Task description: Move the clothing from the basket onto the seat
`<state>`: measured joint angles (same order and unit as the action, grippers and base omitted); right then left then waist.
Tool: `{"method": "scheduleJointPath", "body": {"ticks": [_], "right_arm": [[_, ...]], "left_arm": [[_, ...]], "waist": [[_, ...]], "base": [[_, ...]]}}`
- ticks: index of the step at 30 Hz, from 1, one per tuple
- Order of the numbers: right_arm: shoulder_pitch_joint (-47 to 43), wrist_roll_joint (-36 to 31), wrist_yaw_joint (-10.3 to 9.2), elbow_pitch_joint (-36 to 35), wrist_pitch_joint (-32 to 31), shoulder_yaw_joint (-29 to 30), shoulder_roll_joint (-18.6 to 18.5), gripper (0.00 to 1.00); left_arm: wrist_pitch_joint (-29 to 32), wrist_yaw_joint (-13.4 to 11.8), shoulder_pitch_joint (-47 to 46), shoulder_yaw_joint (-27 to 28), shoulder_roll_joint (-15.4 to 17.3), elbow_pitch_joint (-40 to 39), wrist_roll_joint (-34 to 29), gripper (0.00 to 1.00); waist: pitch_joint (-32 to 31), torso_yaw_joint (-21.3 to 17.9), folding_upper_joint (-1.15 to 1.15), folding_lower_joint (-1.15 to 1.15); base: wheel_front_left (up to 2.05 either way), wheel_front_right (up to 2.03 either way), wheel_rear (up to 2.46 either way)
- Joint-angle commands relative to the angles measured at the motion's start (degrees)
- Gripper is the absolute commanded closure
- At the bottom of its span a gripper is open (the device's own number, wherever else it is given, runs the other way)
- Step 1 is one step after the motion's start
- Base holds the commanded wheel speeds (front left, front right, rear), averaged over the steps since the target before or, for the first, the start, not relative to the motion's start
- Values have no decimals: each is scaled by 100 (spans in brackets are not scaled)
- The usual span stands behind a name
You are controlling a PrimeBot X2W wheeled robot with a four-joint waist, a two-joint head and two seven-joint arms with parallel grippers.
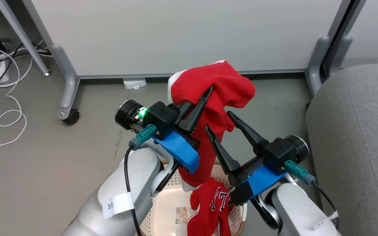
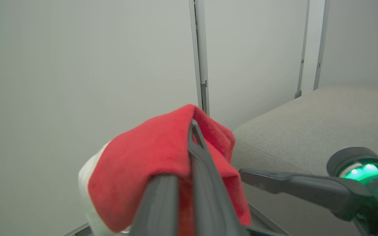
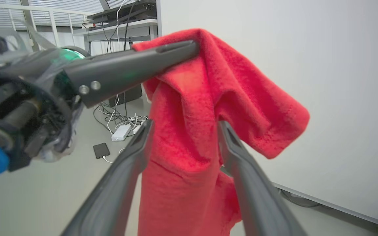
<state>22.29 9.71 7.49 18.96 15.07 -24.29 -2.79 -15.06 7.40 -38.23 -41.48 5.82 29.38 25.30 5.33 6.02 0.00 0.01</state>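
A bright red fabric jersey with white trim (image 1: pixel 223 82) is gripped by the clenched left gripper (image 1: pixel 205 95) above the cream-white perforated plastic basket (image 1: pixel 167 193), where a second red lettered jersey (image 1: pixel 208 209) lies. The right gripper (image 1: pixel 219 120) is spread wide, set astride the hanging cloth.

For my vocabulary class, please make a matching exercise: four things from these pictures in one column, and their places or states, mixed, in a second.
1. left pincer
2. right pincer
3. numbered jersey
4. seat

A. lying in the basket
B. shut on the lifted jersey
C. grey, on the robot's right
D. open around the lifted jersey

Pairs: 1-B, 2-D, 3-A, 4-C
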Motion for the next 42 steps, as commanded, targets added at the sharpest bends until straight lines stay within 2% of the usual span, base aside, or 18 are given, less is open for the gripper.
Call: {"method": "scheduleJointPath", "body": {"ticks": [1,13,14,15,40,41,42], "right_arm": [[211,38,1,136,17,-82,-16,0],[805,254,0,1060,11,-249,-16,0],[836,292,1,1100,11,-272,-17,85],[866,318,1,1123,11,-288,-17,100],[834,388,1,1083,10,-348,-17,100],[831,391,1,1080,10,-346,-17,100],[829,391,1,1077,10,-344,-17,100]], "left_arm": [[-17,9,-115,-34,-16,-44,-9,100],[-17,9,-166,-281,-156,-281,25,100],[-18,9,-155,-289,-161,-292,25,100],[-17,9,-145,-295,-167,-303,23,100],[-17,7,-113,-242,-153,-195,-15,100],[-17,-4,-105,-221,-158,-188,-21,0],[-17,-9,-95,-210,-166,-178,-22,0]], "waist": [[45,58,0,-1],[129,188,0,-1],[130,192,0,-1],[133,195,0,-1],[83,134,0,-1],[81,131,0,-1],[80,128,0,-1]], "base": [[0,0,0],[0,0,0],[0,0,0],[0,0,0],[0,0,0],[0,0,0],[0,0,0]]}}
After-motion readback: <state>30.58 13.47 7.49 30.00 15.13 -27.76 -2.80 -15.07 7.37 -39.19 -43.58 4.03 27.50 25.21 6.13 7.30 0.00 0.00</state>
